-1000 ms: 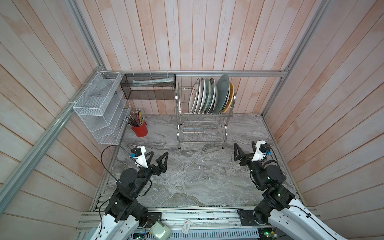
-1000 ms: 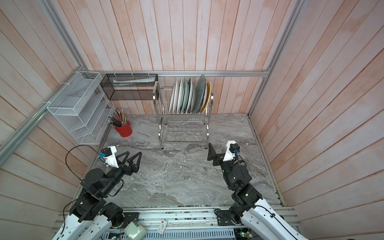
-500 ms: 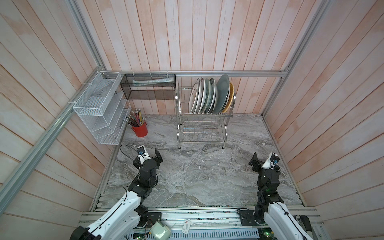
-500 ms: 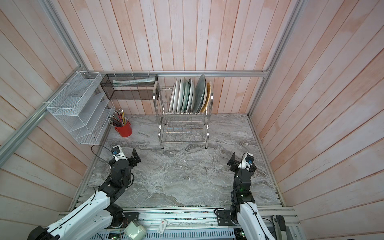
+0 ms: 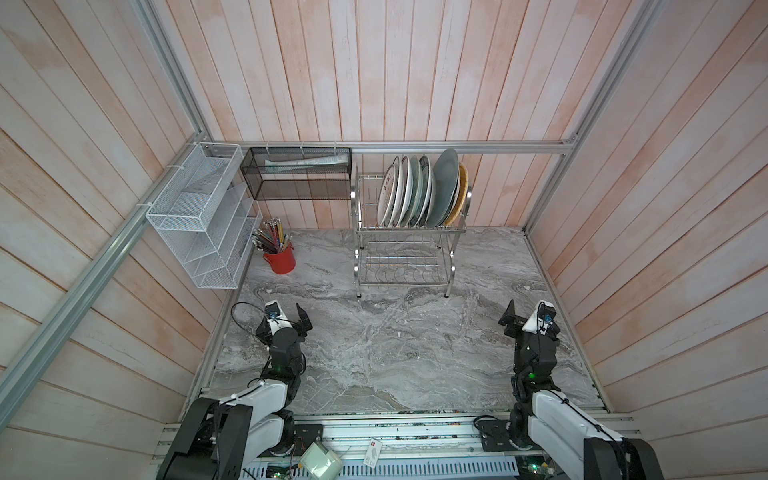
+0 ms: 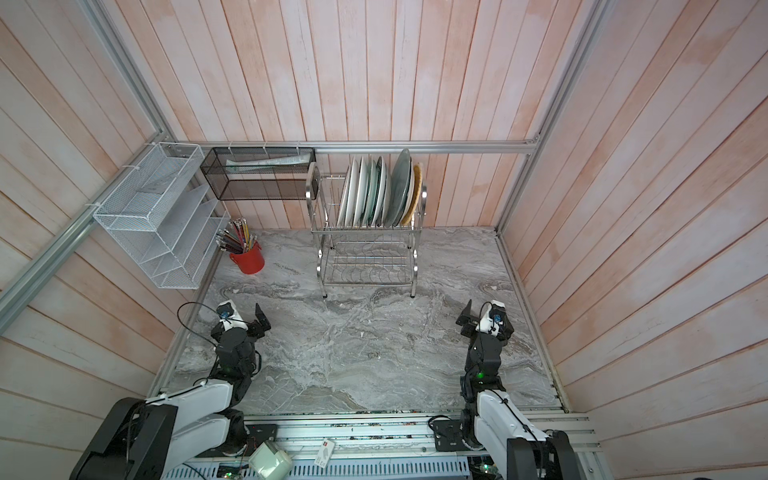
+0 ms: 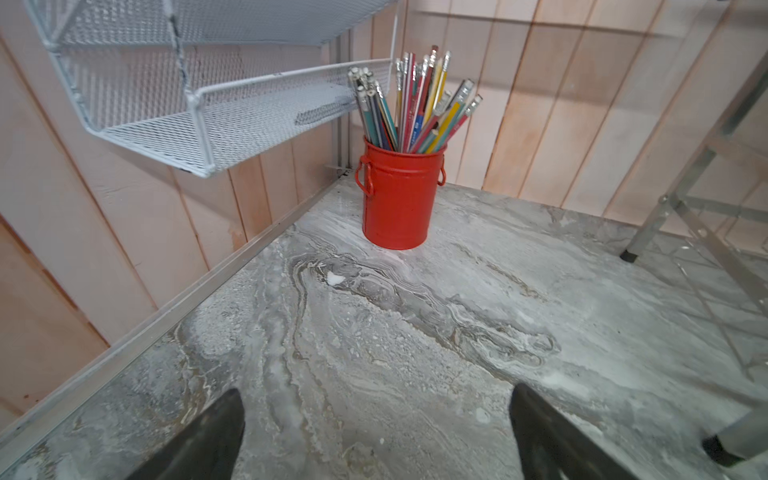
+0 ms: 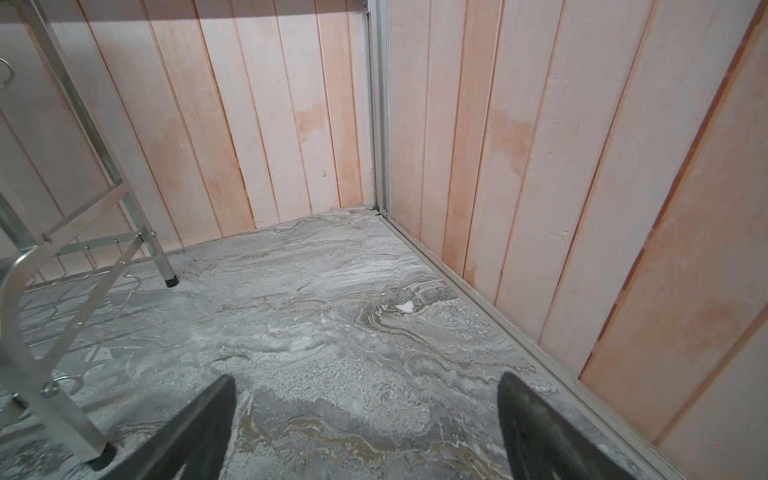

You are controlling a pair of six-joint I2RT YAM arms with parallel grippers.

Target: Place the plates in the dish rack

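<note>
Several plates (image 5: pixel 419 191) (image 6: pixel 374 191) stand on edge side by side in the top tier of the dish rack (image 5: pixel 357 249) (image 6: pixel 320 249) at the back of the table; its lower tier holds nothing. My left gripper (image 5: pixel 284 320) (image 6: pixel 241 322) hovers low at the front left, open and empty, with bare marble between its fingers (image 7: pixel 224 432). My right gripper (image 5: pixel 530 320) (image 6: pixel 484 322) sits low at the front right near the wall, also open and empty (image 8: pixel 365 377). Rack legs show in both wrist views (image 7: pixel 648 232) (image 8: pixel 158 249).
A red can of pencils (image 5: pixel 279 259) (image 7: pixel 397 199) stands at the back left, beside the rack. A white mesh organiser (image 5: pixel 199 224) hangs on the left wall and a black mesh basket (image 5: pixel 297 178) on the back wall. Wooden walls close in the marble table (image 5: pixel 395 353).
Both arms have dropped from a raised pose and folded back low near the front edge. The right gripper shifted right toward the wall. Both grippers stayed open.
</note>
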